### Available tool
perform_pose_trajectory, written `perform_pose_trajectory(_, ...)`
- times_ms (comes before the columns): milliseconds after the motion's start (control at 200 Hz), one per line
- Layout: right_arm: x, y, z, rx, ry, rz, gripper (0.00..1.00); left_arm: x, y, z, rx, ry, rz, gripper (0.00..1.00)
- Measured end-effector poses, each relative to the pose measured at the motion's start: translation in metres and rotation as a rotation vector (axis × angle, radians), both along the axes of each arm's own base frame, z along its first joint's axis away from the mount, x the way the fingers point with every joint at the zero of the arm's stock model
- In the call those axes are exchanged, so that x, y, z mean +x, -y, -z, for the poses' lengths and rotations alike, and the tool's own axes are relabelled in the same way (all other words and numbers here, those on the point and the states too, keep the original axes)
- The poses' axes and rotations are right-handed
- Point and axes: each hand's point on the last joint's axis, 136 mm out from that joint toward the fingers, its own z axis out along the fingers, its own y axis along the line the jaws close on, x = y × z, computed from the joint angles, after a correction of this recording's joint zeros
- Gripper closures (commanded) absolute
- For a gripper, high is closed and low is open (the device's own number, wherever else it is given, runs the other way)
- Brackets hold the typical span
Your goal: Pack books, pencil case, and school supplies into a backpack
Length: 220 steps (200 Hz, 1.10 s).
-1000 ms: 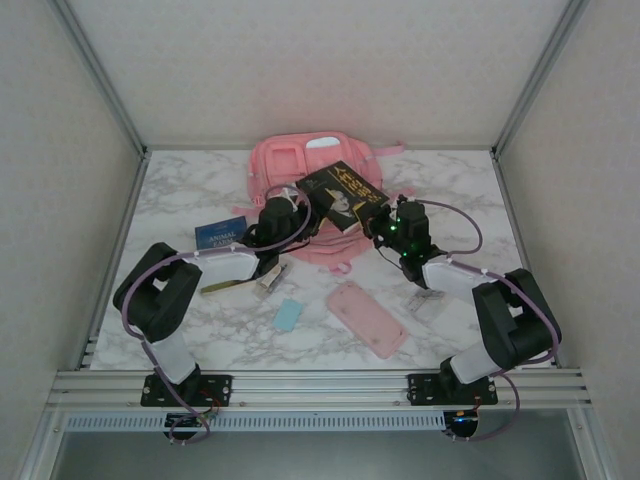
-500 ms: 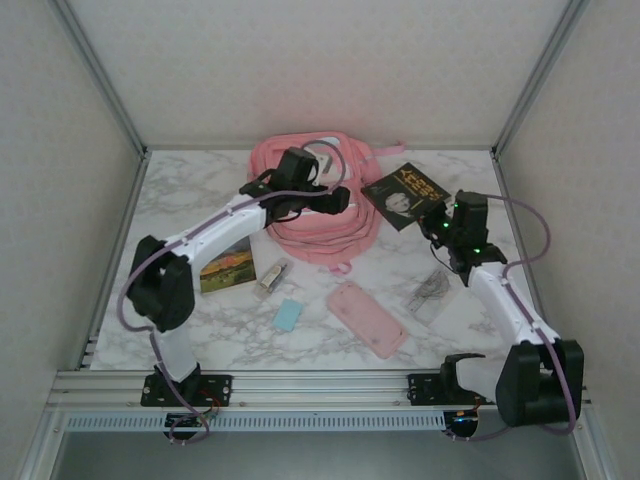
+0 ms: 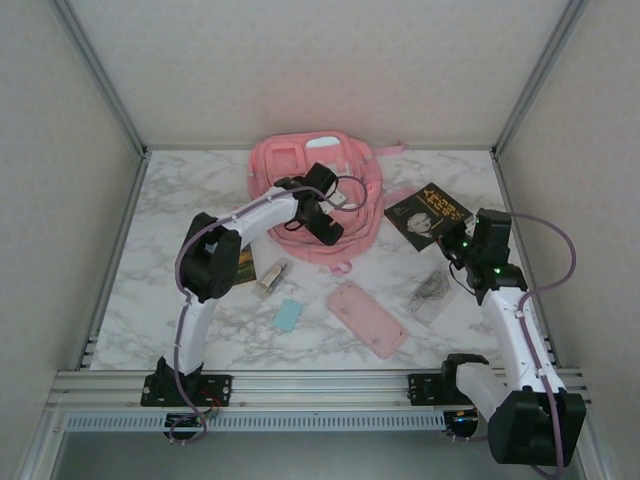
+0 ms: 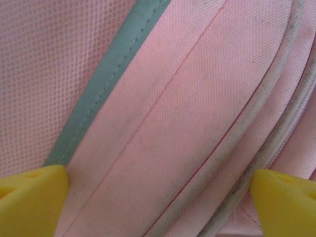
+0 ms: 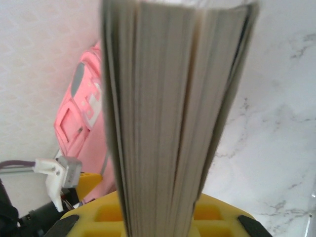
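pencil case (image 3: pixel 367 318): it is laid flat near the front edge of the bench (image 3: pixel 170 190), a little right of the middle, and is touched by nothing.
blue block (image 3: pixel 288 315): it is laid just left of the pencil case, apart from it.
see-through piece (image 3: pixel 430 292): it is seen between the pencil case and the right arm; its shape cannot be told well.
silvery stubby thing (image 3: pixel 270 277): it is laid behind the blue block, just beside the landscape book.
landscape book (image 3: pixel 240 266): it is laid flat toward the left side and is partly hidden by the left arm.
right end effector (image 3: pixel 456 240): it is pressed together on the near corner of the black book.
black book (image 3: pixel 428 214): it is held just right of the backpack, toward the right edge.
left end effector (image 4: pixel 158 197): its fingers (image 4: pixel 29 197) are spread wide over pink backpack cloth, and nothing is pinched.
backpack (image 3: pixel 290 160): it is laid at the middle of the back edge.
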Motion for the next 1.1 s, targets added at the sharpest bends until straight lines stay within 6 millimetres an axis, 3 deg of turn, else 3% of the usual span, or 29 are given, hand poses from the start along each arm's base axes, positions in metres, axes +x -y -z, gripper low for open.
perform_pose_trajectory(30,-0.001,0.0,0.002,0.001,-0.009,-0.001,1.0,0.002,0.001,0.001,-0.001,-0.001,0.004,0.22)
perform_pose_trajectory(115,-0.003,-0.001,0.005,0.004,-0.016,-0.006,1.0,0.01,0.005,0.006,-0.012,-0.005,0.009,0.54)
perform_pose_trajectory(220,-0.005,-0.002,0.002,-0.001,-0.005,-0.014,1.0,0.013,0.009,0.006,-0.024,-0.004,0.021,0.77)
perform_pose_trajectory(260,-0.006,-0.002,0.0,-0.006,0.002,-0.017,1.0,0.013,0.01,0.005,-0.026,-0.003,0.028,1.0)
perform_pose_trajectory(475,-0.02,0.002,-0.012,-0.052,0.04,-0.02,1.0,0.015,0.01,-0.001,-0.034,0.0,0.024,1.0)
perform_pose_trajectory(576,-0.024,0.002,-0.013,-0.067,0.043,-0.03,1.0,0.015,0.011,-0.013,-0.06,-0.011,-0.011,1.0)
perform_pose_trajectory(886,-0.02,-0.02,-0.004,0.055,0.059,-0.107,1.0,0.037,0.023,-0.104,-0.233,0.032,-0.137,1.0)
perform_pose_trajectory(1101,-0.005,-0.043,0.008,0.15,0.043,-0.142,1.0,0.048,0.022,-0.14,-0.317,0.055,-0.196,1.0)
